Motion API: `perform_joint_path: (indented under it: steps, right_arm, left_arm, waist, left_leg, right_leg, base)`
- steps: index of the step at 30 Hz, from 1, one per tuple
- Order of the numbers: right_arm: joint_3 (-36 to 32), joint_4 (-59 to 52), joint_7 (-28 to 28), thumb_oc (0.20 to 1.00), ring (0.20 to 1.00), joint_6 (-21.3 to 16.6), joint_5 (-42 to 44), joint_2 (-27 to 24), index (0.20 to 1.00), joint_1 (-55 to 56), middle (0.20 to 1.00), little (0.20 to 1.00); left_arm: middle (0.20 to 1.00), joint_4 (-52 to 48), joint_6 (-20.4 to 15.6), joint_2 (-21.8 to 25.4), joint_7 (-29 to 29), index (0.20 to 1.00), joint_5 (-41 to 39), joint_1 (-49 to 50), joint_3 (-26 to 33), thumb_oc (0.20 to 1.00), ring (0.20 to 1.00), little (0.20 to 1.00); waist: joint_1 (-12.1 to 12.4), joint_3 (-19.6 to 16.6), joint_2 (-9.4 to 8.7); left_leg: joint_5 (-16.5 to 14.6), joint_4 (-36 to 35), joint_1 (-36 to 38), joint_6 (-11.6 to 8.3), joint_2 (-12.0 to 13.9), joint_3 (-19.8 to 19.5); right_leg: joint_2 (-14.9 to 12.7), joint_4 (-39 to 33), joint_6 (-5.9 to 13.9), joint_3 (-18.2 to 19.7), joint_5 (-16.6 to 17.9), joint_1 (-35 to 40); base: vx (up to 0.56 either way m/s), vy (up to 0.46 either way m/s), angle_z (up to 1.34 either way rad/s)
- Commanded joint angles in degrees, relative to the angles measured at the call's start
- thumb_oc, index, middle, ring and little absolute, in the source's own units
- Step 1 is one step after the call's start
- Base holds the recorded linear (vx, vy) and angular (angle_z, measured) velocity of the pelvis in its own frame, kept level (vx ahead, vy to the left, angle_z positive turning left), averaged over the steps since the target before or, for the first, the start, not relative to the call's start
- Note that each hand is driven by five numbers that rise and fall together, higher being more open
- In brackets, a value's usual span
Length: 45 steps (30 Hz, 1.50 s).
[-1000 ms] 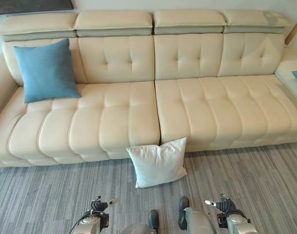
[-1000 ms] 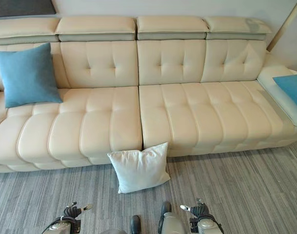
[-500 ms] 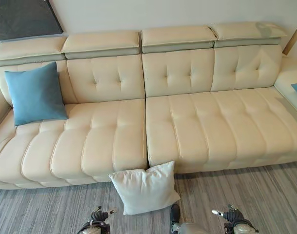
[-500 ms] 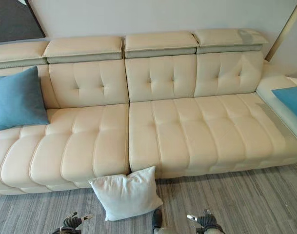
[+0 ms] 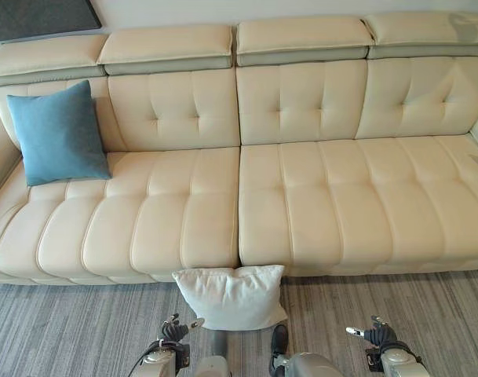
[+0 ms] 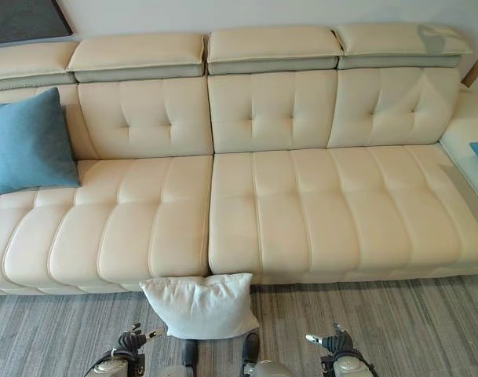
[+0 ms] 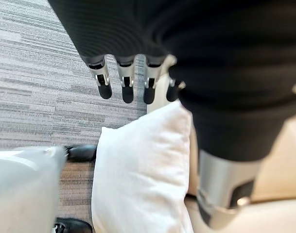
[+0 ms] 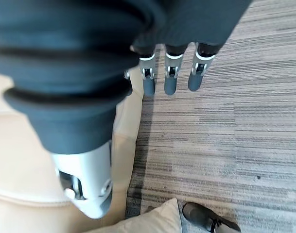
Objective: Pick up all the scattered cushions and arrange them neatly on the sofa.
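— White cushion (image 5: pixel 232 296)?
— On the floor (image 5: pixel 82 330), leaning against the sofa's front edge (image 5: pixel 246 263) below the seam between the two seats; long axis along that edge. Ahead of both hands, between them.
— Nearer hand?
— Left hand (image 7: pixel 126 77), just beside the cushion's left lower corner; fingers straight, holding nothing. Right hand (image 8: pixel 169 73) further off to the right, fingers also straight and empty.
— Blue cushion (image 5: pixel 58 133)?
— Upright at the sofa's left end, against the backrest.
— Different from a second ago?
— Whole view shifted, so camera motion. Cushion now closer to the hands, lower in the eye views.
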Motion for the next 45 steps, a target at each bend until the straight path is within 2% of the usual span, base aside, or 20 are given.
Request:
perform_joint_path:
  steps: [1,7,10,11,13,14,19,22,25,32,34,36,37,38,39,40,42,45]
  right_arm:
    - [2.3,-1.8,-0.9,1.000,1.000,-0.6,-1.3,0.2,1.000,-3.1,1.000,1.000]
    - [4.3,-3.2,-2.7,1.000,1.000,-0.7,-1.0,1.0,1.000,-8.6,1.000,1.000]
    - [5.5,-0.9,-6.1,1.000,1.000,-0.6,0.3,1.1,1.000,-16.3,1.000,1.000]
    - [5.5,-0.9,-6.1,1.000,1.000,-0.7,0.3,1.1,1.000,-16.3,1.000,1.000]
    - [5.1,2.9,-9.9,1.000,1.000,-1.4,4.1,-0.8,1.000,-25.8,1.000,1.000]
    - [5.0,3.0,-9.9,1.000,1.000,-1.4,4.1,-0.8,1.000,-25.9,1.000,1.000]
    - [2.6,11.0,-13.7,1.000,1.000,-3.7,13.9,-3.8,1.000,-42.9,1.000,1.000]
    - [3.1,12.5,-15.2,1.000,1.000,-5.2,18.2,-4.2,1.000,-49.3,1.000,1.000]
    - [3.3,11.9,-16.2,1.000,1.000,-6.1,20.6,-3.9,1.000,-51.7,1.000,1.000]
    - [8.5,5.9,-17.0,1.000,1.000,-8.9,24.6,0.9,1.000,-55.5,1.000,1.000]
    - [10.4,3.9,-15.9,1.000,1.000,-10.3,25.9,2.8,1.000,-56.0,1.000,1.000]
    - [13.0,-0.1,-12.8,1.000,1.000,-13.3,29.1,5.3,1.000,-56.8,1.000,1.000]
    - [13.0,-0.1,-12.8,1.000,1.000,-13.3,29.1,5.2,1.000,-56.9,1.000,1.000]
    - [13.8,-1.6,-11.5,1.000,1.000,-14.1,29.5,5.9,1.000,-57.5,1.000,1.000]
    - [13.9,-2.0,-11.3,0.649,0.649,-15.0,30.3,6.3,0.649,-58.0,0.649,0.649]
    - [13.9,-2.6,-10.1,0.200,0.200,-15.6,31.1,7.0,0.200,-58.3,0.200,0.200]
    - [14.4,-3.1,-10.0,0.200,0.200,-15.8,30.0,7.4,0.200,-58.9,0.200,0.200]
    - [13.4,-4.5,-11.1,0.200,0.200,-17.5,27.7,8.5,0.200,-59.7,0.200,0.200]
  left_arm:
    - [1.000,2.3,-0.9,2.0,1.5,1.000,-0.5,-1.6,0.0,1.000,1.000,1.000]
    - [1.000,6.0,-1.6,2.7,3.4,1.000,-2.3,-6.1,0.0,1.000,1.000,1.000]
    - [1.000,8.7,-2.7,4.3,6.3,1.000,-4.6,-13.8,-1.0,1.000,1.000,1.000]
    - [1.000,8.8,-2.7,4.3,6.3,1.000,-4.6,-13.8,-1.0,1.000,1.000,1.000]
    - [1.000,12.7,-3.9,7.8,8.8,1.000,-8.2,-22.9,-1.5,1.000,1.000,1.000]
    - [1.000,12.8,-3.9,7.9,8.8,1.000,-8.3,-23.0,-1.5,1.000,1.000,1.000]
    - [1.000,18.6,-4.8,14.0,10.5,1.000,-11.9,-37.6,-2.8,1.000,1.000,1.000]
    - [1.000,19.2,-5.2,16.3,11.2,1.000,-13.2,-44.0,-4.3,1.000,1.000,1.000]
    - [1.000,19.3,-5.4,16.9,11.7,1.000,-14.1,-47.7,-5.5,1.000,1.000,1.000]
    - [1.000,16.8,-5.4,12.9,13.0,1.000,-16.6,-56.3,-9.4,1.000,1.000,1.000]
    - [1.000,14.8,-6.3,11.1,13.1,1.000,-17.5,-58.3,-10.8,1.000,1.000,1.000]
    - [1.000,10.2,-8.3,7.8,12.6,1.000,-19.7,-59.9,-12.7,1.000,1.000,1.000]
    - [0.934,10.2,-8.2,7.8,12.6,0.934,-19.7,-60.0,-12.7,0.934,0.934,0.934]
    - [0.934,8.1,-9.4,6.1,12.2,0.934,-21.1,-60.3,-13.4,0.934,0.934,0.934]
    - [0.200,7.5,-9.4,5.0,11.7,0.200,-21.6,-60.6,-13.7,0.200,0.200,0.200]
    - [0.200,5.8,-10.0,3.7,11.3,0.200,-22.9,-60.3,-14.1,0.200,0.200,0.200]
    - [0.200,4.9,-10.3,1.9,10.6,0.200,-24.4,-60.3,-14.8,0.200,0.200,0.200]
    - [0.200,0.8,-12.1,-4.3,8.9,0.200,-30.8,-59.4,-15.1,0.200,0.200,0.200]
  waist:
    - [1.4,0.7,-0.19]
    - [2.3,4.5,-0.10]
    - [2.5,7.1,-0.31]
    - [2.5,6.9,-0.34]
    - [2.1,9.0,-1.15]
    - [2.2,8.8,-1.17]
    - [1.5,11.5,-0.56]
    - [0.8,13.3,-0.24]
    - [0.3,13.7,-0.26]
    - [-0.6,15.3,-1.11]
    - [-0.8,15.3,-1.12]
    - [-1.0,15.3,-1.06]
    - [-1.0,15.3,-1.05]
    - [-1.0,15.3,-1.09]
    - [-1.1,15.3,-1.11]
    - [-1.0,15.3,-1.09]
    - [-0.9,15.3,-1.16]
    - [-1.1,14.5,-1.32]
  left_leg:
    - [-2.5,0.4,-0.4,1.71,-2.8,1.5]
    - [-2.4,1.5,-5.7,2.57,-4.0,1.3]
    - [-2.7,7.1,-16.1,2.78,-4.7,1.2]
    - [-2.8,7.3,-16.4,2.79,-4.7,1.2]
    - [-4.3,14.5,-25.5,3.35,-5.0,1.5]
    - [-4.2,14.6,-25.9,3.38,-5.0,1.5]
    - [-6.7,24.6,-39.6,3.44,-5.1,1.9]
    - [-8.2,30.9,-49.2,3.21,-4.6,2.2]
    - [-8.9,34.5,-55.2,3.24,-4.4,2.2]
    - [-11.2,44.9,-70.3,3.60,-4.6,1.9]
    - [-12.0,48.0,-73.5,3.84,-4.8,1.8]
    - [-13.0,51.5,-76.7,4.14,-5.2,1.9]
    - [-12.9,51.8,-77.2,4.21,-5.2,1.9]
    - [-13.3,52.4,-77.5,4.24,-5.3,1.9]
    - [-13.3,53.6,-78.6,4.34,-5.6,2.0]
    - [-13.5,54.1,-78.8,4.47,-5.7,2.0]
    - [-13.7,54.5,-78.9,4.58,-5.8,1.9]
    - [-13.8,54.3,-78.1,4.62,-6.3,1.8]
  right_leg:
    - [-6.8,2.6,6.68,3.0,-8.2,1.0]
    - [-8.5,3.8,7.34,3.3,-6.9,-4.3]
    - [-9.9,8.9,7.10,4.3,-6.7,-14.4]
    - [-10.0,9.1,7.10,4.4,-6.7,-14.8]
    - [-10.2,15.5,7.02,6.2,-7.1,-24.2]
    - [-10.3,15.5,7.01,6.2,-7.1,-24.5]
    - [-11.2,24.9,6.97,8.1,-8.6,-38.2]
    - [-11.6,30.9,6.71,9.4,-9.9,-48.2]
    - [-11.8,34.7,6.44,10.3,-10.7,-54.5]
    - [-11.7,45.1,5.50,12.3,-13.5,-70.5]
    - [-11.5,48.1,5.16,13.0,-14.3,-74.0]
    - [-11.3,52.0,4.67,13.8,-15.6,-77.8]
    - [-11.4,52.4,4.64,13.8,-15.6,-78.3]
    - [-11.1,53.1,4.55,14.1,-15.9,-78.8]
    - [-11.2,54.3,4.43,14.4,-16.1,-80.1]
    - [-11.1,55.0,4.39,14.7,-16.2,-80.4]
    - [-11.0,55.5,4.34,14.8,-16.3,-80.6]
    - [-10.8,55.4,4.27,15.1,-16.5,-80.1]
  base:
    - [-0.04,0.175,-0.11]
    - [-0.07,0.130,0.03]
    - [-0.15,0.112,0.03]
    - [-0.16,0.066,0.08]
    - [-0.16,0.047,0.09]
    - [-0.13,0.047,0.11]
    - [-0.06,0.054,-0.04]
    - [0.00,0.039,-0.04]
    - [0.01,0.006,-0.04]
    - [0.06,0.004,-0.06]
    - [0.07,-0.010,-0.04]
    - [0.07,-0.010,-0.06]
    - [0.05,-0.005,-0.01]
    - [0.00,0.000,0.00]
    - [0.03,-0.005,0.04]
    - [0.02,-0.007,0.04]
    - [0.00,0.000,0.00]
    - [0.00,-0.016,-0.04]
